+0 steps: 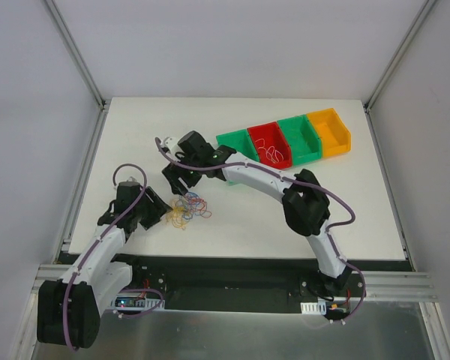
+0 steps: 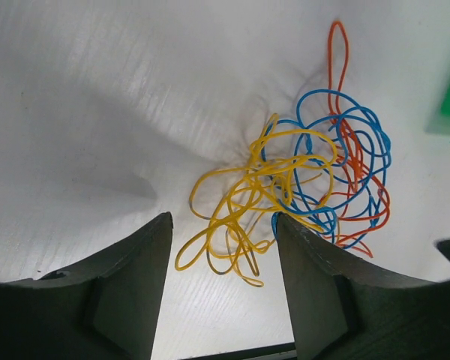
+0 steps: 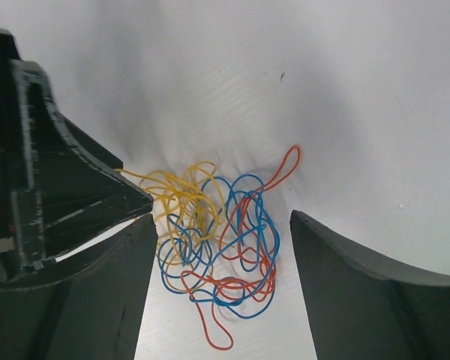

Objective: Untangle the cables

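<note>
Top external view: both arms reach in over the white table (image 1: 285,225) toward one small tangle of cables (image 1: 190,208), which lies on the table left of centre, well apart from the row of bins (image 1: 285,140) at the far right.

Left arm (image 1: 97,247): rises from its base at the near left edge and leans forward and to the right. Left gripper (image 1: 160,213) sits low, just beside the tangle on its left, fingers pointing at it.

Right arm (image 1: 262,178): elbow raised high over the right half of the table, forearm stretched leftward past the bins. Right gripper (image 1: 181,186) hangs at the far side of the tangle, angled down toward it.

Left wrist view: left gripper (image 2: 223,225) jaws released, wide gap between the two fingers. Loops of the yellow cable (image 2: 240,202) lie in that gap on the table; nothing looks pinched. Blue cable (image 2: 337,150) and red cable (image 2: 337,52) are woven together just beyond, the red loop reaching farthest out.

Right wrist view: right gripper (image 3: 221,225) jaws also released, standing to either side of the tangle. Yellow cable (image 3: 180,195), blue cable (image 3: 247,217) and red cable (image 3: 285,165) lie between the fingers. One left-gripper finger (image 3: 67,195) shows at the left edge; a yellow strand runs up to its tip, contact cannot be told.
</note>
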